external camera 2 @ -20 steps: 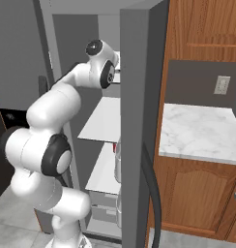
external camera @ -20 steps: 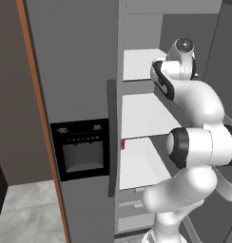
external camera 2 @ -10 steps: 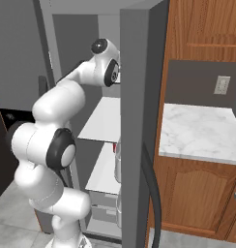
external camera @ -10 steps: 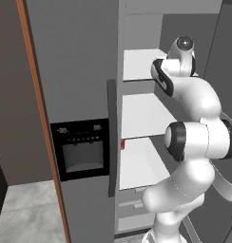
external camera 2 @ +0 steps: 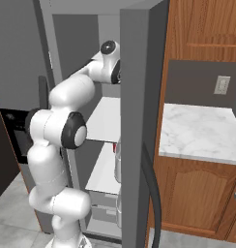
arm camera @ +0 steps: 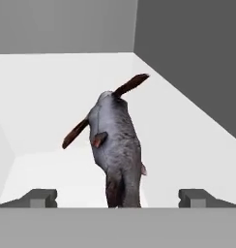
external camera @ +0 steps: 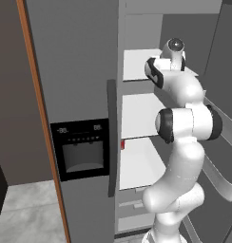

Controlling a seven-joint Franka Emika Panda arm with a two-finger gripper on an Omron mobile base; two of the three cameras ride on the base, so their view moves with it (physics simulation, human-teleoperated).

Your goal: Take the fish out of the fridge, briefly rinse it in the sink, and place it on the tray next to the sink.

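Left base view: the white arm (external camera: 184,142) reaches up into the open right side of the fridge (external camera: 80,71), toward an upper white shelf (external camera: 137,64). Right base view: the fridge door (external camera 2: 139,121) seems to hide the hand. Hand view: the claw (arm camera: 118,197) stands spread wide, released, with the grey fish (arm camera: 116,150) between its fingertips (arm camera: 42,197), lying on the white shelf toward its back right corner.

**Grey fish on a white shelf**

The fish (arm camera: 115,150) is mottled grey with dark brown-red fins and tail. It lies on a plain white shelf (arm camera: 47,97) against grey fridge (external camera: 80,71) walls. The dispenser panel (external camera: 82,149) is black. The bench (external camera 2: 197,131) is white marble veined grey, above brown wooden cabinets (external camera 2: 202,198).
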